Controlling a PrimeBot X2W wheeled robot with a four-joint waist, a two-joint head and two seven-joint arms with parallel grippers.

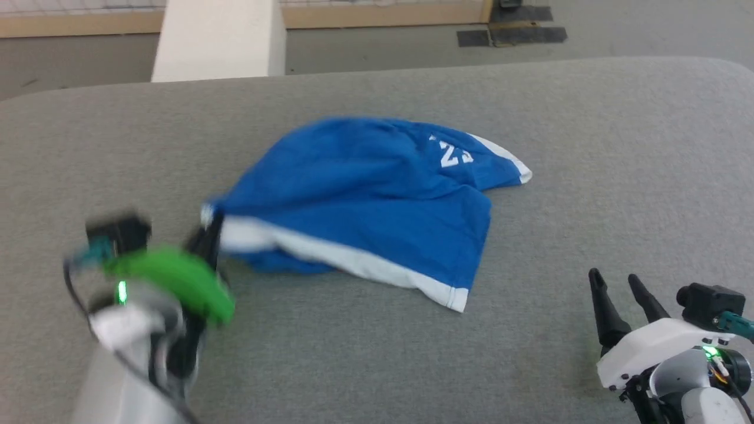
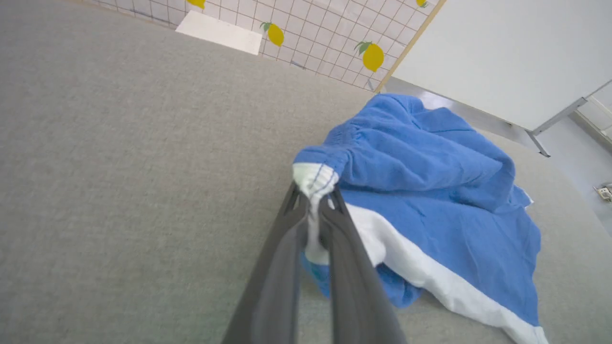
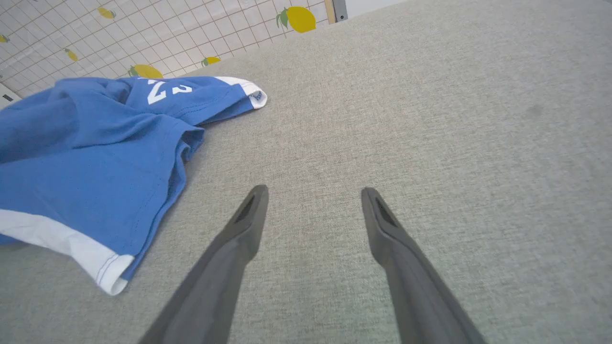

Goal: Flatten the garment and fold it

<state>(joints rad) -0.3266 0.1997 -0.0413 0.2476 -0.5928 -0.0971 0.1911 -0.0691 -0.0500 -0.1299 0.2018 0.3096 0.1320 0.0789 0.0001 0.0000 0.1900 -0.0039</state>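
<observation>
My left gripper (image 2: 313,197) is pinching a white-striped corner of the soft bright blue shorts (image 1: 365,194) on the grey cloth table (image 1: 589,147). The shorts stretch off to my right. My right gripper (image 1: 614,277), fingers spread wide, holds nothing and sits nearer their far end.

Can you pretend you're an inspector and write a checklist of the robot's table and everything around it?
Surface: grey fabric table, carrying the shorts.
Job's things: blue shorts, crumpled, not yet flat or folded; white 23 faces up.
Clutter: nothing seen.
Grippers: left gripper shut on the shorts' white-trimmed corner; right gripper open over bare table, apart from the shorts.
Cables: thin wires at the right wrist.
Surroundings: lemon-print grid wall, pale pillar, dark floor mats.
</observation>
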